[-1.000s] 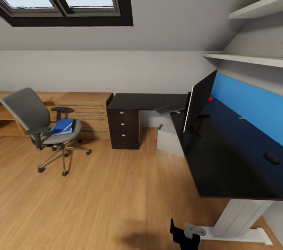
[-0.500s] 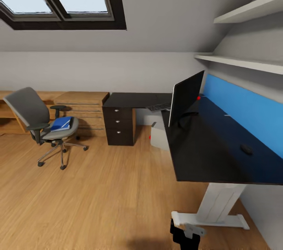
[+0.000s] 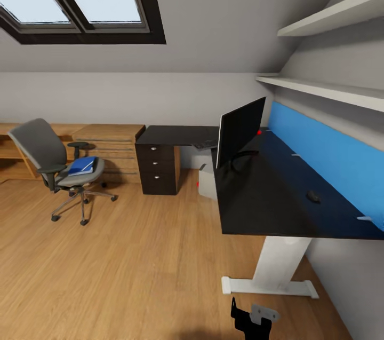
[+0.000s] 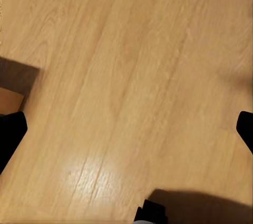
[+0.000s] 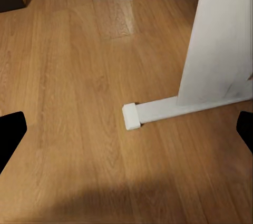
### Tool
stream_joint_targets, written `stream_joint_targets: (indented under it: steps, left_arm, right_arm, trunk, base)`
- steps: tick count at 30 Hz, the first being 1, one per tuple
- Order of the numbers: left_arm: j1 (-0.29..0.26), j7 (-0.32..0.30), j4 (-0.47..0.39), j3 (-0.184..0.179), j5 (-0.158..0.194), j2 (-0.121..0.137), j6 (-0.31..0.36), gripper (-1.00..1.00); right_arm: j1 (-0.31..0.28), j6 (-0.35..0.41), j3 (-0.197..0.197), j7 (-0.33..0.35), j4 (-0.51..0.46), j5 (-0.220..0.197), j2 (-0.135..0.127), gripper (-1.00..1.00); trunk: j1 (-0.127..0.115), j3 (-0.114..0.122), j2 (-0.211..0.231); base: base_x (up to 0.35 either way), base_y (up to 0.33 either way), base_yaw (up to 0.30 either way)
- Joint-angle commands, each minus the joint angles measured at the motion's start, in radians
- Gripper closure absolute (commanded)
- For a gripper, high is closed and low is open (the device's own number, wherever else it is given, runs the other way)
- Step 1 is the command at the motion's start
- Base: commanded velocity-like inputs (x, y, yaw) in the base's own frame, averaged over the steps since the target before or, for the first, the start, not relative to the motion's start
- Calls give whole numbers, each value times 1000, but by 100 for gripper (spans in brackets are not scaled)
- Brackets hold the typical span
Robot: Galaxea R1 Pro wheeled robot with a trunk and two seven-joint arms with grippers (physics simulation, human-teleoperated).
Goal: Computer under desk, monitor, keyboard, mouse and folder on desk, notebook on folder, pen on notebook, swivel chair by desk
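Note:
The grey swivel chair (image 3: 50,161) stands at the left on the wood floor, with the blue folder (image 3: 83,165) lying on its seat. The black L-shaped desk (image 3: 261,196) fills the right side, its drawer unit (image 3: 158,168) at the far corner. On the desk stand the monitor (image 3: 240,131), seen at an angle, the keyboard (image 3: 205,144) behind it, and the small dark mouse (image 3: 313,196). A thin white stick, perhaps the pen (image 3: 295,156), lies by the blue panel. The computer (image 3: 205,182) sits on the floor under the desk. I cannot pick out the notebook. Left gripper (image 4: 126,132) and right gripper (image 5: 126,132) hang open over the floor.
A light oak low cabinet (image 3: 109,142) runs along the back wall behind the chair. The desk's white leg and foot (image 5: 158,110) stand just ahead of my right arm (image 3: 250,317). Wall shelves (image 3: 325,90) and a blue panel (image 3: 330,156) line the right wall.
The whole view has shifted: desk, chair and cabinet now look smaller and sit further left, so the camera has moved. None of the things has moved.

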Motion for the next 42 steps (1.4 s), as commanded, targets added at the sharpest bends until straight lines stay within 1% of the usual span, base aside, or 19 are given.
stream_joint_targets:
  steps: [1,12,15,17,18,20,21,22,23,27,32,34,35,37,38,39,42]
  left_arm:
    - [0,-1,-1,1,10,0,-4,-100]
    - [0,-8,-1,2,16,5,2,-100]
    - [0,-9,16,4,17,12,35,-100]
    - [-5,-11,65,5,19,26,80,-100]
    - [-10,-12,80,5,21,30,92,-100]
    - [-41,-19,124,6,30,40,124,-100]
    - [-66,-30,156,6,43,49,139,-100]
    - [-77,-37,174,6,51,53,145,-100]
    - [-97,-55,209,6,70,62,153,-100]
    - [-128,-97,261,6,113,75,163,-100]
    - [-139,-114,280,6,130,77,158,-100]
    - [-139,-113,280,7,131,77,140,-100]
    - [-139,-113,281,8,131,77,112,-100]
    - [-139,-113,284,8,131,75,-50,-100]
    - [-139,-113,285,7,131,75,-96,-100]
    - [-139,-110,303,8,132,75,-196,-100]
    - [-139,-109,314,7,131,75,-204,-100]
  right_arm:
    - [-1,-5,-3,2,2,-3,0,-100]
    - [-1,-5,-5,1,2,-5,0,-100]
    - [-1,-5,-5,0,2,-7,0,-100]
    - [-1,-5,-5,0,2,-7,0,-100]
    - [-1,-5,-5,0,2,-7,0,-100]
    - [-1,-5,-5,0,2,-8,0,-100]
    - [-1,-5,-5,0,2,-9,0,-100]
    - [-1,-5,-5,0,2,-9,0,-100]
    - [-1,-5,-5,0,2,-9,0,-100]
    - [-1,-5,-5,0,2,-10,0,-100]
    - [-1,-6,-5,-2,0,-8,0,-100]
    - [-1,-6,-5,-2,0,-8,0,-100]
    - [-1,-6,-5,-2,0,-7,0,-100]
    - [-1,-5,-5,-1,0,-6,0,-100]
    - [-1,-5,-5,-1,0,-6,0,-100]
    - [-1,-5,-5,-1,1,-6,0,-100]
    - [-1,-5,-5,-1,2,-6,0,-100]
  trunk:
    - [-4,2,7]
    - [-46,37,84]
    - [-58,46,105]
    - [-65,52,119]
    - [-69,56,126]
    - [-77,62,140]
    - [-81,65,147]
    - [-84,68,154]
    - [-88,71,161]
    - [-104,84,189]
    - [-123,99,224]
    - [-130,106,238]
    - [-134,109,245]
    - [-134,109,245]
    - [-134,109,245]
    - [-134,109,245]
    - [-134,109,245]
  base:
    - [-16,-14,0]
    - [-2,-2,0]
    - [0,0,0]
    - [0,0,0]
    - [0,0,0]
    - [0,0,0]
    - [0,0,0]
    - [0,0,0]
    - [0,0,0]
    - [0,0,0]
    - [0,0,0]
    - [0,0,0]
    - [0,0,0]
    - [0,0,0]
    - [0,0,0]
    - [0,0,0]
    - [-56,-42,0]
